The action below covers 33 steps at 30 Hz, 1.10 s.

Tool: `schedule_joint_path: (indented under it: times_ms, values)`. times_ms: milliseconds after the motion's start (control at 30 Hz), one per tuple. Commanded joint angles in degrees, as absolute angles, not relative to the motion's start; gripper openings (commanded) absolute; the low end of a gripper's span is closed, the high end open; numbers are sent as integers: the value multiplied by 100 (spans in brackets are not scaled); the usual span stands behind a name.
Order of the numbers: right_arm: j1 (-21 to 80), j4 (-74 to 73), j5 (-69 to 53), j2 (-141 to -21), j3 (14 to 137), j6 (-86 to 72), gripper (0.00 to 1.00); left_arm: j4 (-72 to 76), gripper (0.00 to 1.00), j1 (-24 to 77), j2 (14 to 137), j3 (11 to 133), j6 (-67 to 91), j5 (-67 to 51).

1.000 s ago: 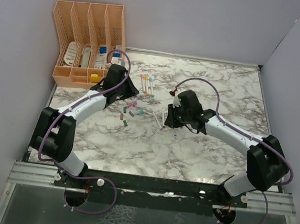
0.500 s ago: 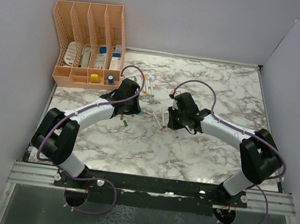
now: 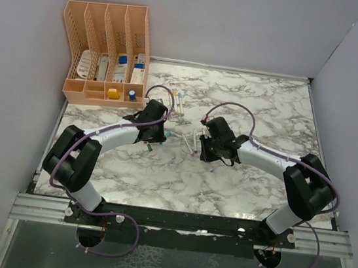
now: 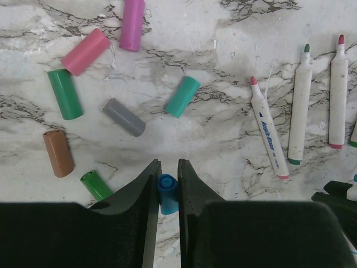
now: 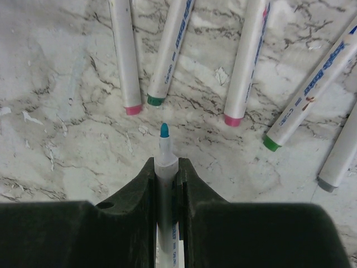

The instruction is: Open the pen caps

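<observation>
The left end effector (image 4: pixel 166 167) is closed on a blue cap (image 4: pixel 167 196). The cap is pinched between the two fingers, its long axis running up the left wrist frame along them, with one end just short of the tips. The right end effector (image 5: pixel 165 166) is clamped on a blue-tipped pen (image 5: pixel 165 156). Its barrel runs straight up the right wrist frame and its bare tip points at the upper edge.

The other caps lie on their sides above and left of the left end effector, all apart from it. The short green cap (image 4: pixel 96 185) is nearest, just left of the left finger and slanted. The brown cap (image 4: pixel 58 152) is farther left, nearly upright in the frame. Above the fingertips, the grey cap (image 4: pixel 124 116) slants down to the right and the teal cap (image 4: pixel 182 96) slants up to the right. In the upper left are the long green cap (image 4: pixel 64 94), the pink cap (image 4: pixel 85 51) and, at the top edge, the purple cap (image 4: pixel 132 25). Three uncapped pens (image 4: pixel 300 106) lie at the right, tips toward the top. In the right wrist view, more barrels (image 5: pixel 245 61) fan across the upper frame with their coloured ends toward the fingers.

Everything rests on a white marble tabletop (image 3: pixel 262 105) with grey veins. Plain pale walls (image 3: pixel 246 24) close it in on three sides. A peach rack (image 3: pixel 106 38) stands in the upper left corner.
</observation>
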<state>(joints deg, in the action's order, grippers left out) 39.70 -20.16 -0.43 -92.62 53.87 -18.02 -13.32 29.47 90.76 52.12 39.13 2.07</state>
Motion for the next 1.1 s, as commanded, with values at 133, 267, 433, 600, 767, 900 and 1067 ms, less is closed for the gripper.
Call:
schedule_joint_path:
  times_ms: [133, 267, 433, 600, 767, 900, 1067]
  values:
    - [4078, -2030, 408, -9092, 5510, -1929, 1, -1360, 0, 3000, 9232, 5143, 3764, 279]
    - [4063, -2224, 881, -9614, 6507, -1539, 1, -1400, 0, 3008, 9296, 5150, 3736, 248]
    - [3866, -2288, 965, -10573, 8064, -1118, 1, -1479, 6, 3011, 9338, 5156, 3691, 225]
    - [3593, -2535, 901, -11711, 9537, -898, 1, -1520, 26, 3011, 9361, 5138, 3666, 203]
    - [3371, -2723, 869, -12537, 10543, -794, 1, -1546, 41, 3008, 9366, 5131, 3656, 130]
    - [3218, -2713, 720, -12901, 10885, -774, 2, -1620, 45, 3018, 9201, 5146, 3665, 125]
    - [3114, -2637, 589, -13160, 10997, -747, 1, -1690, 55, 3018, 8661, 5250, 3634, 121]
